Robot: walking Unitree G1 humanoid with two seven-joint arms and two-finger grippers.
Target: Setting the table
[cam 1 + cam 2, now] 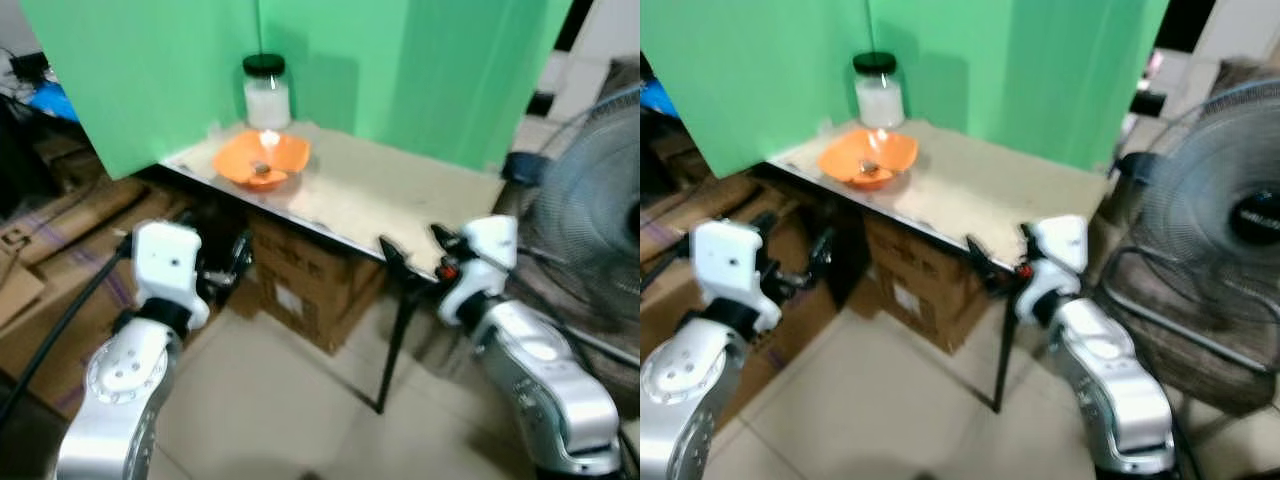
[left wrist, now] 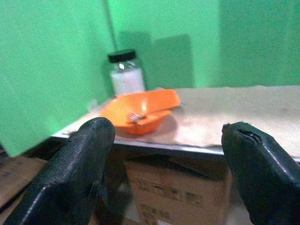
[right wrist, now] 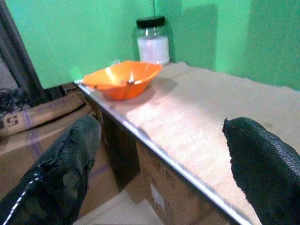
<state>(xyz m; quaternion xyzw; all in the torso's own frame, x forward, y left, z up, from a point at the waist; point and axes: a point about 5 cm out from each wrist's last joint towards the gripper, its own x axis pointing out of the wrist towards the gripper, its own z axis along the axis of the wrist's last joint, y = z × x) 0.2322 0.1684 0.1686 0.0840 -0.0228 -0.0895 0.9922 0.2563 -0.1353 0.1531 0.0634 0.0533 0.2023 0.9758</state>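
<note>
An orange bowl point(image 1: 262, 160) stands at the far left corner of the cloth-covered table point(image 1: 400, 200), with a metal fork point(image 2: 136, 116) lying in it. Right behind the bowl is a glass jar point(image 1: 266, 92) with a black lid and white contents. My left gripper point(image 1: 238, 262) is open, held higher than the tabletop, in front of the table's left end and pointing toward the bowl point(image 2: 140, 112). Over at the near right corner of the table my right gripper point(image 1: 412, 245) is open too, well above the tabletop. Nothing is between either pair of fingers.
Green backdrop panels point(image 1: 330, 60) wall the table at the back and left. Cardboard boxes point(image 1: 305, 280) sit under the table and more point(image 1: 40, 250) lie at the left. A black table leg point(image 1: 395, 340) stands near my right arm. A large fan point(image 1: 590, 190) stands at the right. Tiled floor point(image 1: 270, 400) lies in front.
</note>
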